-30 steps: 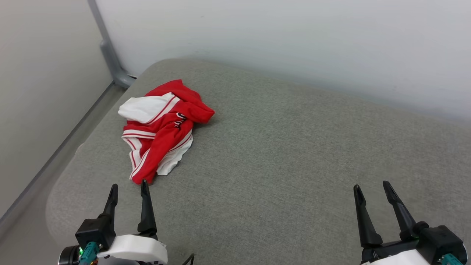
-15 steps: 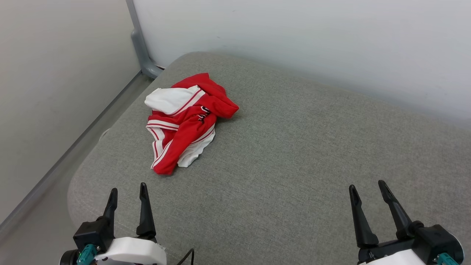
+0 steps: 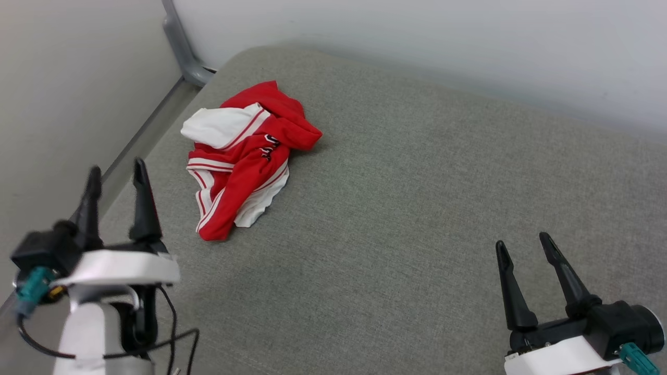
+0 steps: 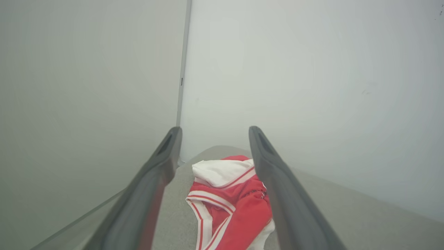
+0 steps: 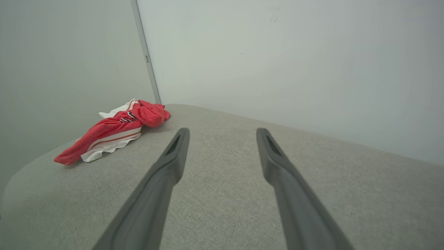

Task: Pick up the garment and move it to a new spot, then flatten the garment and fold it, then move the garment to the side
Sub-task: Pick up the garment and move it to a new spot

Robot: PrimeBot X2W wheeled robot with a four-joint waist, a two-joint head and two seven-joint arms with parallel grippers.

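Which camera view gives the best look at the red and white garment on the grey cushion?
The head view: it sees the garment from above, whole and uncovered. The left wrist view shows part of it, behind the left gripper and cut by the bottom edge. The right wrist view shows it whole but low, from the side.

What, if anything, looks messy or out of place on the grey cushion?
The red and white garment lies crumpled in a heap near the far left corner of the cushion, a white sleeve bunched on top and its black lettering mostly hidden in folds. Nothing looks torn or spilled.
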